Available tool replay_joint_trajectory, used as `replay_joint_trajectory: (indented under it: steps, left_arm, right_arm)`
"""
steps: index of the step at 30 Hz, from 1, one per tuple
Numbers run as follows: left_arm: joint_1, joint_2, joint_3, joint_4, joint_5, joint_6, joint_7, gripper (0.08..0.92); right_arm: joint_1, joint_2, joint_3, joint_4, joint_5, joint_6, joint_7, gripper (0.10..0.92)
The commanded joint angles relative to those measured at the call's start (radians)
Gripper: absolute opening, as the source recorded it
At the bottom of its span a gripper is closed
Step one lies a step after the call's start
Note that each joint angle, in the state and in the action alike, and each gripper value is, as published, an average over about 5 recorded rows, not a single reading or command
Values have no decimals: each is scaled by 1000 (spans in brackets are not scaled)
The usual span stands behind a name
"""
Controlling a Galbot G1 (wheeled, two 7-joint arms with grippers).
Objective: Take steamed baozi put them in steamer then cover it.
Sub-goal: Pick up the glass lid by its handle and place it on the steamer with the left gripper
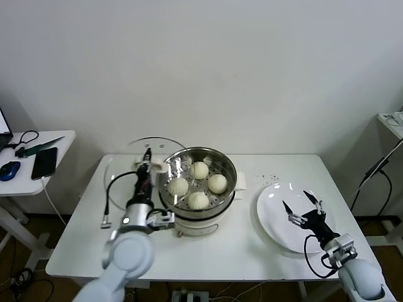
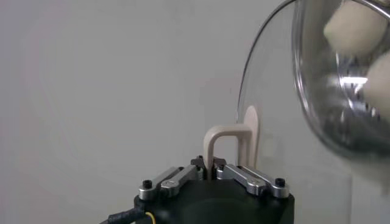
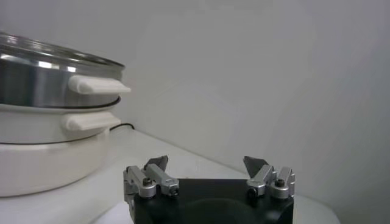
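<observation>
The steamer stands mid-table on its white base. Four cream-white baozi lie on its perforated tray. The clear glass cover stands tilted off the table just left of and behind the steamer. My left gripper is shut on the cover's white handle, as the left wrist view shows, with the steamer and baozi close beside it. My right gripper is open and empty over the white plate; the right wrist view shows the steamer farther off.
My left gripper's black cable loops by my left arm. A side table at far left holds a phone and a mouse. A few dark specks lie behind the plate.
</observation>
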Motion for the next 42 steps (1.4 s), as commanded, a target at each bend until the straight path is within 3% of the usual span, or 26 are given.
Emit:
replay_joint_trajectory:
  steps: [1,13,22,42]
  left_arm:
    - [-194,-232,224,187,87,101,99,154]
    - [-196,-314,224,330,50,101,7,154]
    - [-202,-313,213,362,45,98,37,154]
    - [-208,-309,193,389,86,74,18,154]
  right_arm:
    - [0,2,14,-14,-7,7,-3,823]
    - [-18,5,40,-33,-10,26,-17,823]
    - [-23,7,45,-36,-15,32,-22,823]
    - [-29,11,49,-38,-33,41,-31,823]
